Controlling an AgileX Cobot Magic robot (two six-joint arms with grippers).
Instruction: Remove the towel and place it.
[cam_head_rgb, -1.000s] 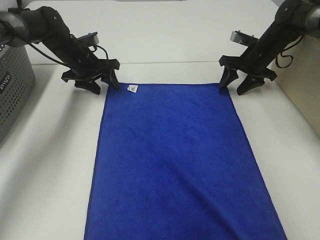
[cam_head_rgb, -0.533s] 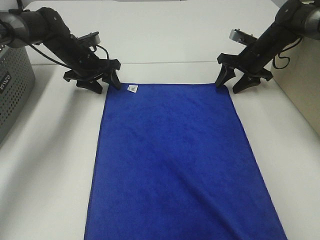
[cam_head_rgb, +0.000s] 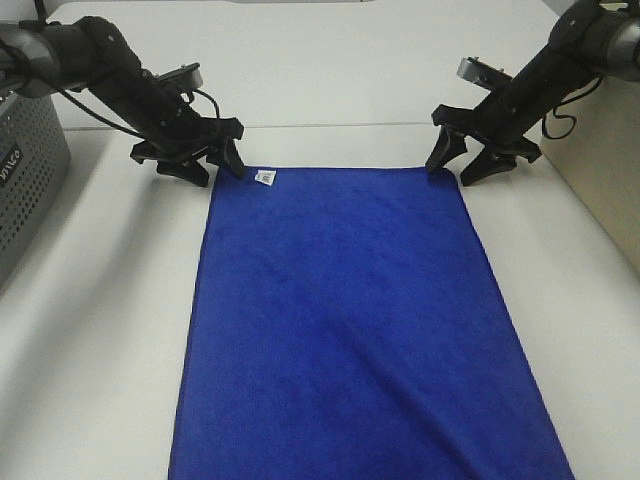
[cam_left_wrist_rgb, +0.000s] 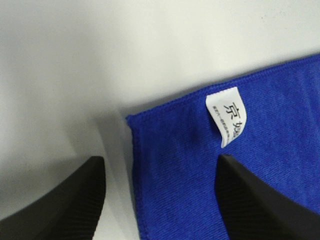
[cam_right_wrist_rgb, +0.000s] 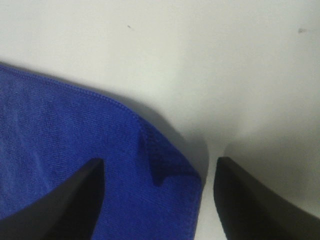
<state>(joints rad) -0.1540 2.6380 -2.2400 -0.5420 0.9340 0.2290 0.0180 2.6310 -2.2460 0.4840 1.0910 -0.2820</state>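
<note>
Table (cam_head_rgb: 90, 330): white, carrying the blue towel (cam_head_rgb: 350, 320) laid flat, its near end cut off from sight. Left gripper (cam_head_rgb: 218, 172) and right gripper (cam_head_rgb: 450, 173): jaws wide apart, empty, each straddling a far corner; I'd lower both until cloth sits deep between them, then close together. Tag (cam_head_rgb: 265, 177): small print unreadable.

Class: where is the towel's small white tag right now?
In the exterior high view, the white tag lies on the far left corner of the towel, right beside the left gripper, whose open jaws straddle that corner.
</note>
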